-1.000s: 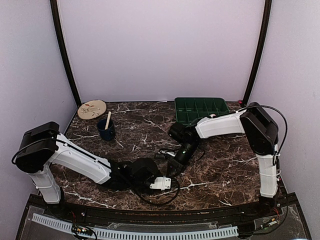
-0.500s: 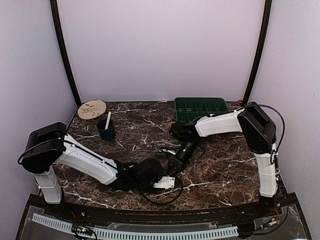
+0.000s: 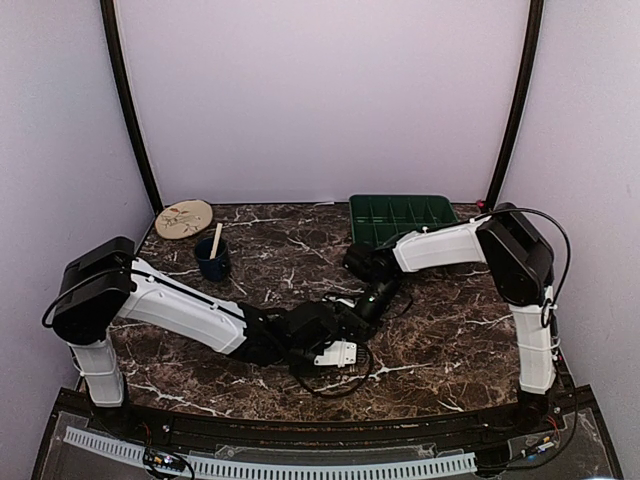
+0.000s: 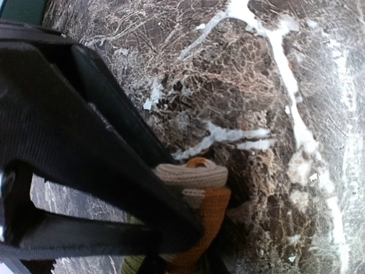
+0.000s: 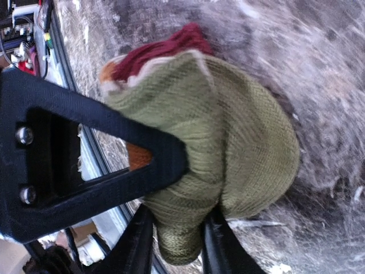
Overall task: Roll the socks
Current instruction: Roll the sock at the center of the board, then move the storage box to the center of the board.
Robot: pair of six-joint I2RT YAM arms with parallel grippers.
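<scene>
— Where is it on the dark marble table (image 3: pixel 450 340)?

— Near the middle: an olive-green knit sock bundle (image 5: pixel 228 142) with red, cream and orange stripes.

— And the grippers?

— The left gripper (image 4: pixel 185 231) pinches its rolled end, and the right gripper (image 5: pixel 178 222) is clamped on its bulk.

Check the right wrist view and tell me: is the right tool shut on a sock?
Yes: the right tool pinches the olive sock bundle, whose knit bulges out past the grip.

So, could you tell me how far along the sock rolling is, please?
The striped sock bundle already looks wound into a roll. The left gripper and right gripper both pinch it. Remaining: finishing the tuck and letting go. No second sock is visible.
</scene>
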